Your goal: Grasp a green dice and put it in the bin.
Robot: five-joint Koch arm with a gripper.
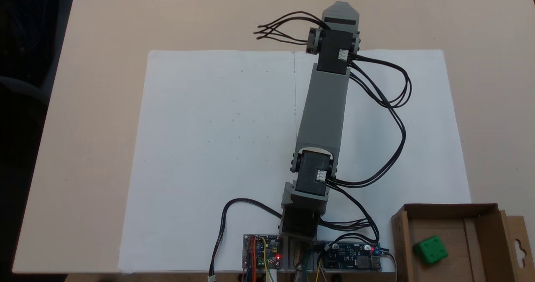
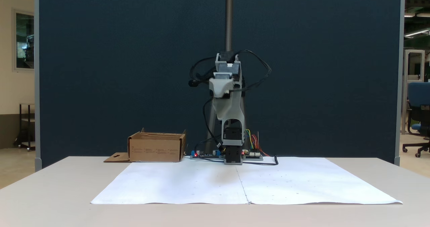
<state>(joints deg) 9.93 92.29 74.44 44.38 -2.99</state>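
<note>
In a fixed view from above, the control boards [image 1: 311, 255] sit nearest me, and the green dice [image 1: 431, 250] already lies inside the bin [image 1: 401, 240], far from my pincer [image 1: 340, 11], which reaches out the other way. I cannot tell if it is wide or narrow. In a fixed view from the front, the bin [image 2: 156, 149] sits low beside the raised arm [image 2: 228, 99]. I think the job is done; next I just rest the arm.

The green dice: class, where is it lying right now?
The green dice lies inside the bin, at the lower right of the downward-looking fixed view, just right of the circuit boards at the arm's base.
</note>
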